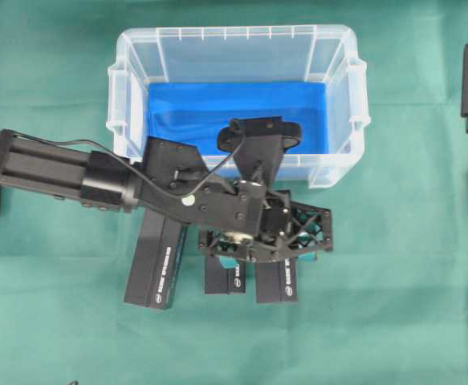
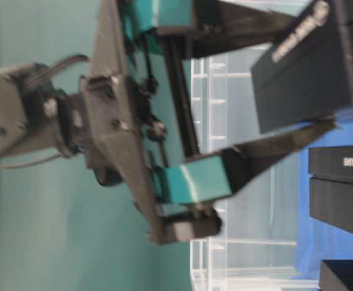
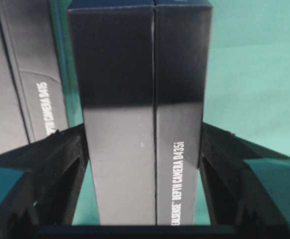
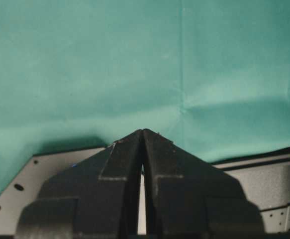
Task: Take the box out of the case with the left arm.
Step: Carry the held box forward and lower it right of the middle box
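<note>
Surface: table covered by a green cloth (image 1: 394, 281).
Case: clear plastic tub (image 1: 234, 40) with a blue bottom, standing on the cloth.
Boxes: three black boxes lie on the cloth just beside the case (image 1: 155, 269), (image 1: 224, 277), (image 1: 278, 279).

Left arm (image 1: 57, 170) stretched in from the left edge, its claw (image 3: 144, 149) clamped on both sides of a box (image 3: 142, 114). Right claw (image 4: 143, 149) pressed closed, pointing down.
</note>
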### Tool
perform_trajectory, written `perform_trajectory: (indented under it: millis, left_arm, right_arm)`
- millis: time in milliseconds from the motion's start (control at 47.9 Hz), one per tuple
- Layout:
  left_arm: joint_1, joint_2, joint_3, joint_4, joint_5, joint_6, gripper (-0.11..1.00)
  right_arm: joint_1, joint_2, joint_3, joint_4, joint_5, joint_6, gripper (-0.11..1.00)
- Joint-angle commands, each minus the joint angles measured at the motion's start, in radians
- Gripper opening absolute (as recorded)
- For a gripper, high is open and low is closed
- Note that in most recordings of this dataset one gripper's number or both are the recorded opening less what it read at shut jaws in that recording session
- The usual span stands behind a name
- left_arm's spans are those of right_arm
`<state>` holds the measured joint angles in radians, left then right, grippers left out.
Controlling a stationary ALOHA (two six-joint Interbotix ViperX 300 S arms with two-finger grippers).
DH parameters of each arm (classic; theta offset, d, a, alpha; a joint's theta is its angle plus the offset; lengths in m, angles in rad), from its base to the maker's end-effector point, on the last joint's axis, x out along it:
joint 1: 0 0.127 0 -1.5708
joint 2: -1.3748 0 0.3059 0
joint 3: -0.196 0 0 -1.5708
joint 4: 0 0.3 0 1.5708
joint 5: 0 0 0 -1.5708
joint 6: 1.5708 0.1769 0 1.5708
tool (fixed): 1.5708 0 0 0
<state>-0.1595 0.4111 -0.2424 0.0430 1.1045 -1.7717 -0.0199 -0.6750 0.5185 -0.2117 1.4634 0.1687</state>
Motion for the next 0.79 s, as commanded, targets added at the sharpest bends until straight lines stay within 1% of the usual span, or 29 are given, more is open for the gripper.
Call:
perform_trajectory:
  millis: [0, 125, 501, 669, 773]
  left_arm:
    - [0.003, -0.058, 0.011, 0.003, -0.049, 0.003, 0.62]
    - [0.005, -0.058, 0.023, 0.003, -0.086, 0.011, 0.62]
    - [0.006, -0.058, 0.031, 0.003, -0.114, 0.015, 0.61]
    - [0.008, -0.058, 0.032, 0.002, -0.130, 0.055, 0.61]
    - [0.006, -0.058, 0.032, 0.000, -0.129, 0.060, 0.61]
  right_arm:
    - [-0.002, -0.002, -0.009, -0.003, -0.005, 0.002, 0.01]
    - [-0.002, -0.002, -0.009, -0.003, -0.003, 0.002, 0.01]
    - [0.000, -0.002, -0.009, -0.003, -0.005, 0.002, 0.01]
    - [-0.002, -0.002, -0.009, -0.003, -0.006, 0.002, 0.01]
    - [-0.002, -0.002, -0.009, -0.003, -0.005, 0.002, 0.01]
